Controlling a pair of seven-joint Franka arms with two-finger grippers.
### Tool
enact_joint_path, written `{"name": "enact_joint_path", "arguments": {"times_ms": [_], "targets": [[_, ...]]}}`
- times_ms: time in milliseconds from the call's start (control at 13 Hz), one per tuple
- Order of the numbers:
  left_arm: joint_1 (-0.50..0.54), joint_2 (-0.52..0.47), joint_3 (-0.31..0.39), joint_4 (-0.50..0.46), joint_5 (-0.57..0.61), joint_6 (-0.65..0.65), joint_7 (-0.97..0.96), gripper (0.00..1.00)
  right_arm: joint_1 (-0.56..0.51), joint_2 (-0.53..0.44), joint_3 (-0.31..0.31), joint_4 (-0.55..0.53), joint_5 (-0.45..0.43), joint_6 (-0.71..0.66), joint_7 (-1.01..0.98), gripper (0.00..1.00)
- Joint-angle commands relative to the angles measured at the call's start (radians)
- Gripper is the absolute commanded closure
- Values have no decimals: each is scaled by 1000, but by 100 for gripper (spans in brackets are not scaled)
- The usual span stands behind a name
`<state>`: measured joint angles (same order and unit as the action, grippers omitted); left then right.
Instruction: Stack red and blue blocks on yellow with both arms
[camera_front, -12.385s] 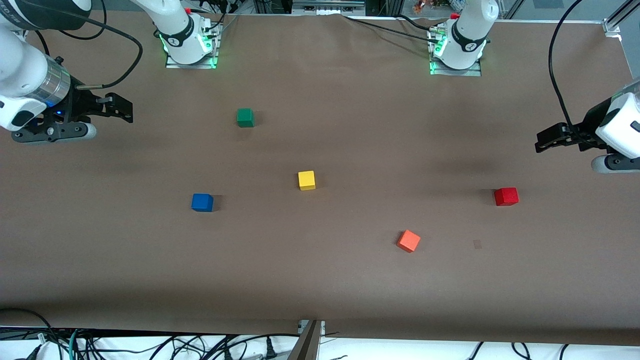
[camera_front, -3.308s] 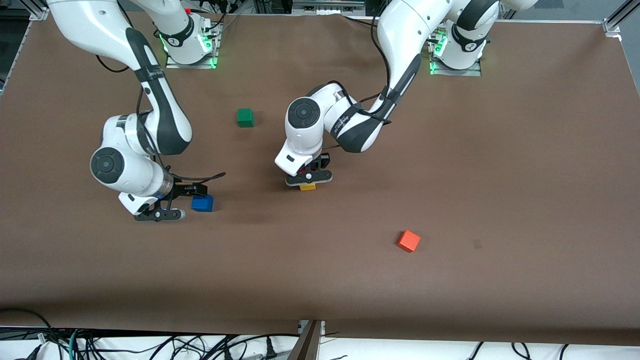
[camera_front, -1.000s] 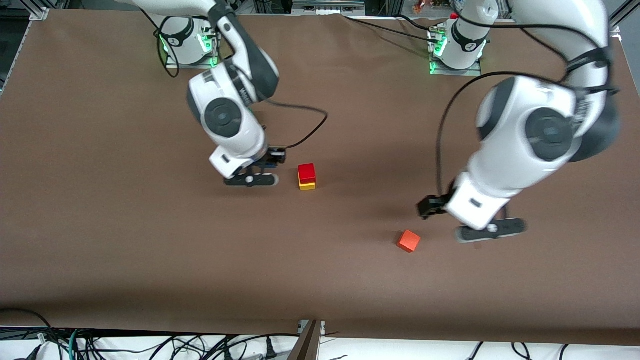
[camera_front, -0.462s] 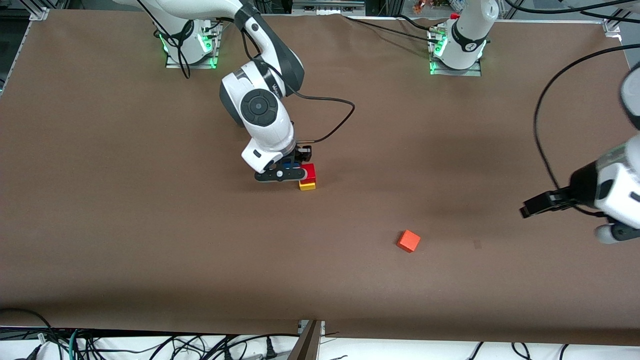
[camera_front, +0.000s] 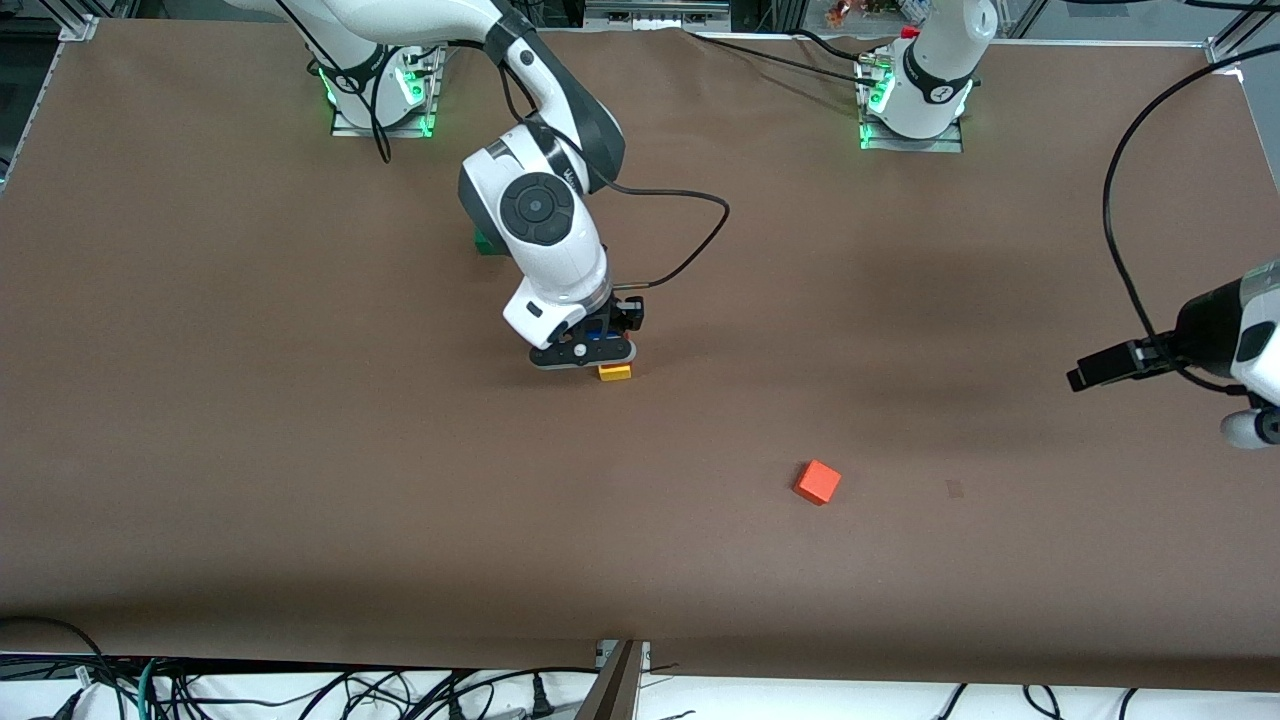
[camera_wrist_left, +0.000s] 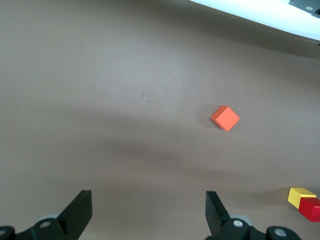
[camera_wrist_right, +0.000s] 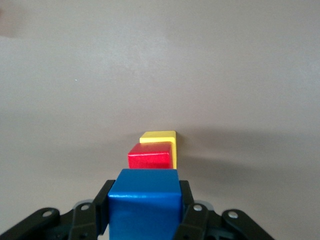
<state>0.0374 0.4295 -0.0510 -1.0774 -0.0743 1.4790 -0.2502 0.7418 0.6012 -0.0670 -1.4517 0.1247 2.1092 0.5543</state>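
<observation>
Blue block (camera_wrist_right: 145, 202) sits clamped in the right hand (camera_front: 598, 338), up over the stack mid-bench. Red block (camera_wrist_right: 150, 155) lies on the yellow block (camera_wrist_right: 159, 136), just under the blue one; can't tell if blue touches red. In the front view only a sliver of yellow shows below the hand.

Left hand (camera_wrist_left: 146, 215) hangs w/ fingers spread wide, nothing in them, over the brown bench (camera_front: 300, 480) toward the left arm's end.

Orange block (camera_front: 818, 482) is nearer the front camera than the stack. Green block (camera_front: 482, 243) is mostly hidden by the right arm.
</observation>
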Motion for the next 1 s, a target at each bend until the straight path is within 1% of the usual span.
{"name": "enact_joint_path", "arguments": {"times_ms": [0, 77, 231, 385, 692, 769, 923], "targets": [[-10, -116, -13, -117, 75, -13, 22, 0, 16, 37, -13, 50, -39, -8, 21, 60], [-14, -174, -13, -192, 91, -8, 22, 0, 16, 43, -13, 50, -40, -3, 21, 60], [-20, -242, -13, -293, 91, 1, 25, 0, 16, 52, -13, 56, -63, 0, 19, 60], [-21, -284, -16, -361, 90, 44, 28, 0, 24, 72, -13, 76, -68, -2, 22, 60], [-37, -325, -15, -421, 91, 70, 28, 0, 54, 88, -16, 82, -85, -6, 27, 60], [-39, -343, -16, -453, 91, 92, 28, 0, 60, 88, -16, 82, -88, -6, 45, 60], [-39, -341, -16, -458, 91, 95, 28, 0, 60, 88, -16, 82, -97, -8, 52, 60]]}}
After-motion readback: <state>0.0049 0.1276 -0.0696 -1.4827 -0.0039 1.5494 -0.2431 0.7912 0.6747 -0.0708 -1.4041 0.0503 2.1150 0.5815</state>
